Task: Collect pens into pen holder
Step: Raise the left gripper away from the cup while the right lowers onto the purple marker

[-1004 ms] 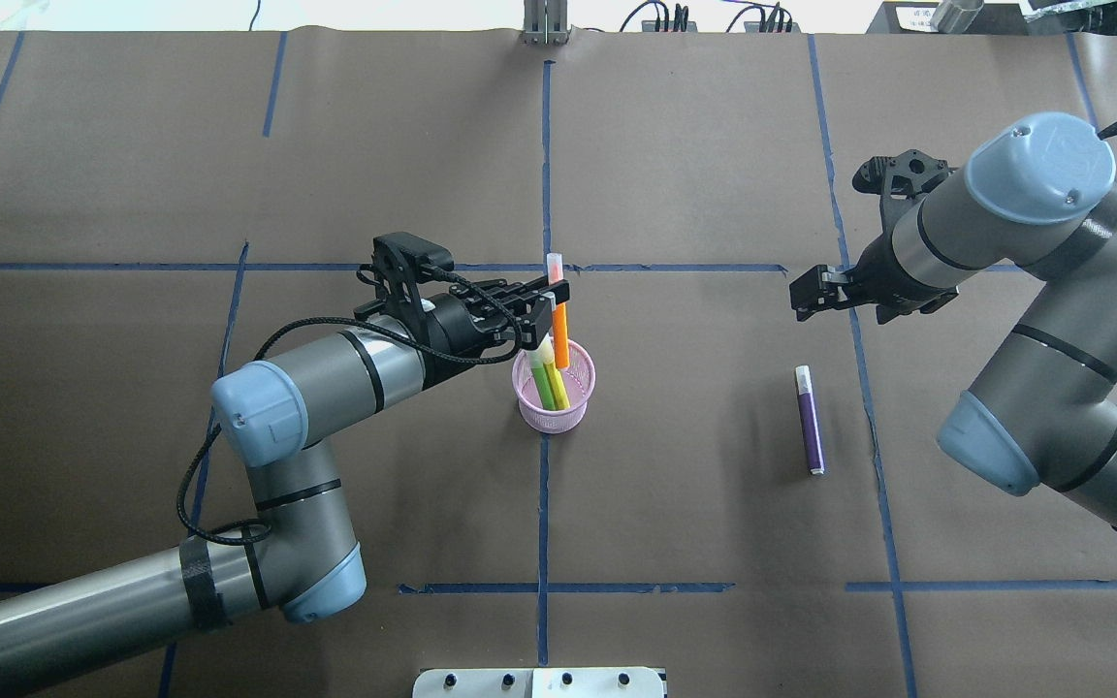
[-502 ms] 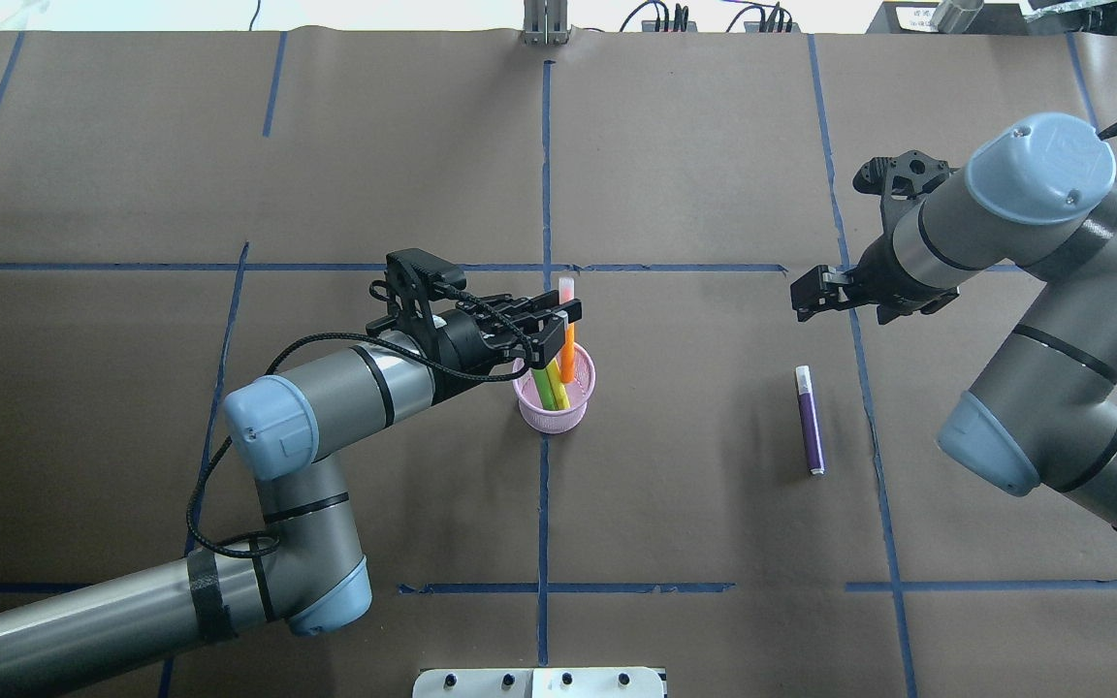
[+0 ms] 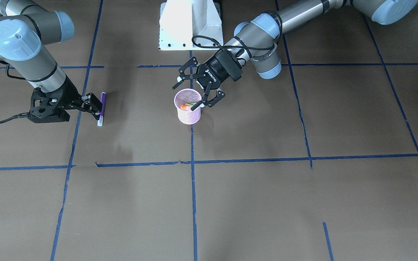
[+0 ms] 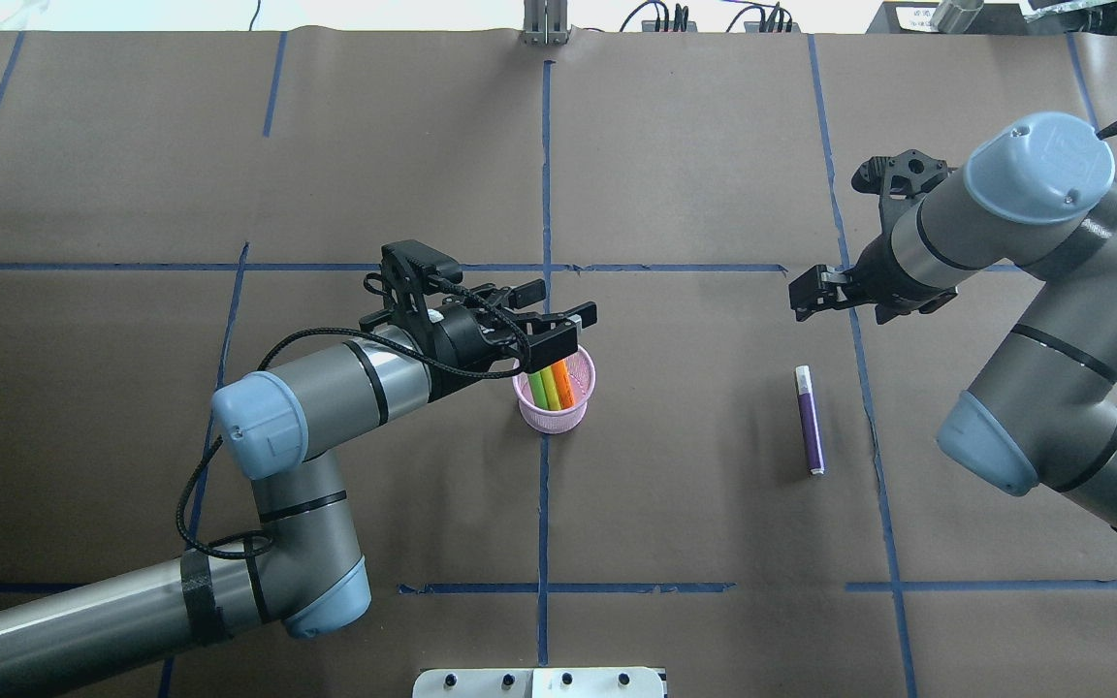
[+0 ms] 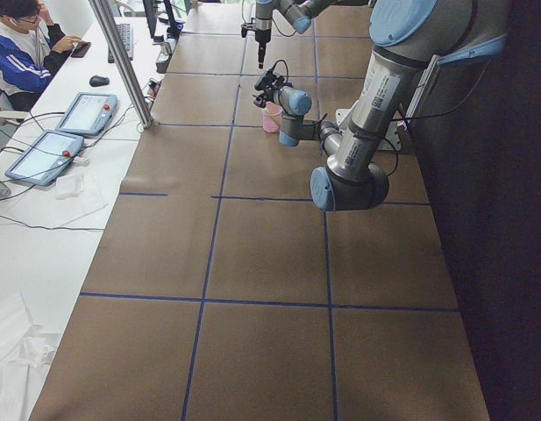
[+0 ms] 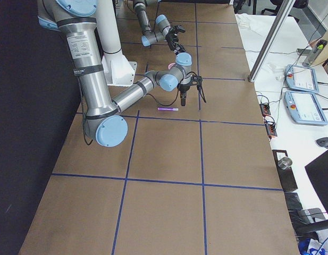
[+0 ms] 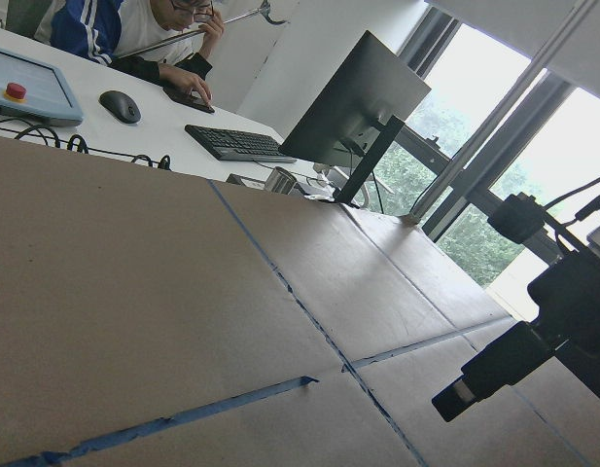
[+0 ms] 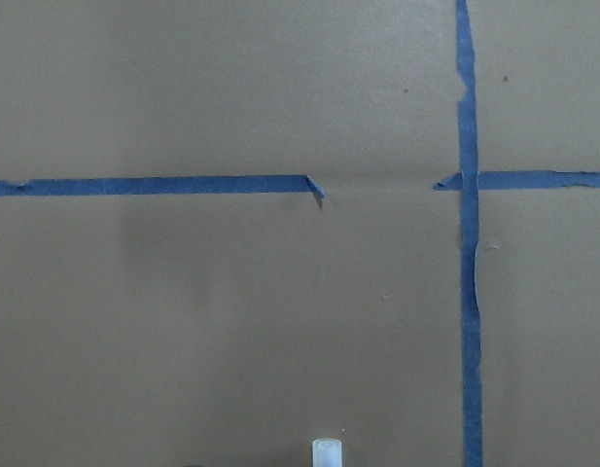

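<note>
The pen holder [image 4: 526,411], a small pink mesh cup [image 3: 187,115], stands at mid-table. A green pen [image 4: 539,387] and an orange pen [image 4: 563,382] lean inside it. Just above its rim hovers my left gripper [image 4: 561,316], open and holding nothing [image 3: 194,96]. A purple pen [image 4: 811,422] with a pale cap lies flat on the paper to the right. My right gripper [image 4: 804,294] hangs open just beyond that pen's capped end, apart from it [image 3: 93,104]. Only the cap [image 8: 326,452] shows in the right wrist view.
Blue tape lines [image 4: 544,504] divide the brown paper table cover. The robot's white base [image 3: 191,25] stands at the near edge. A metal post [image 4: 546,24] is at the far edge. A seated person [image 5: 20,48] and tablets [image 5: 42,156] are at a side desk.
My left gripper stayed over the cup and opened. The orange pen left its fingers and now rests inside the cup. The right arm and the purple pen have not moved.
</note>
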Controlling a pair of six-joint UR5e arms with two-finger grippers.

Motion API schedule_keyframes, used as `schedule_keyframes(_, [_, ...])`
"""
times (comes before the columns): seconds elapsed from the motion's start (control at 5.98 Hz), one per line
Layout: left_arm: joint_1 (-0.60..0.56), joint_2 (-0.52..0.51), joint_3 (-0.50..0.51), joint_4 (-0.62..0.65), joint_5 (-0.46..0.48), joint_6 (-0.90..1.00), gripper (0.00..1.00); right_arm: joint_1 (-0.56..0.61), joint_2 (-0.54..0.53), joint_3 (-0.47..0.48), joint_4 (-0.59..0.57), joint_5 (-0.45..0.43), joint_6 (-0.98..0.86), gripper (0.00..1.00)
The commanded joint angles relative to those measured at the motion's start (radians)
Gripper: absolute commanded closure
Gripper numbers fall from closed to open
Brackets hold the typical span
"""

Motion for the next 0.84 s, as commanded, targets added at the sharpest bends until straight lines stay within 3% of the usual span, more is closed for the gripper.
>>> schedule_keyframes(0.0, [-0.076,0.004,-0.155,0.254,-0.089,-0.018,0.0,-0.039,0.002,-0.03,0.004,-0.004,0.041,0.0])
schedule_keyframes(0.33, [-0.173,0.026,-0.344,0.633,-0.19,-0.048,0.0,-0.079,0.003,-0.047,0.004,-0.024,0.043,0.0])
schedule_keyframes(0.5, [-0.263,0.027,-0.401,0.823,-0.309,-0.046,0.0,-0.092,0.002,-0.056,0.004,-0.033,0.075,0.0])
schedule_keyframes(0.67, [-0.379,0.027,-0.429,0.977,-0.5,-0.036,0.0,-0.105,-0.001,-0.073,0.005,-0.039,0.087,0.0])
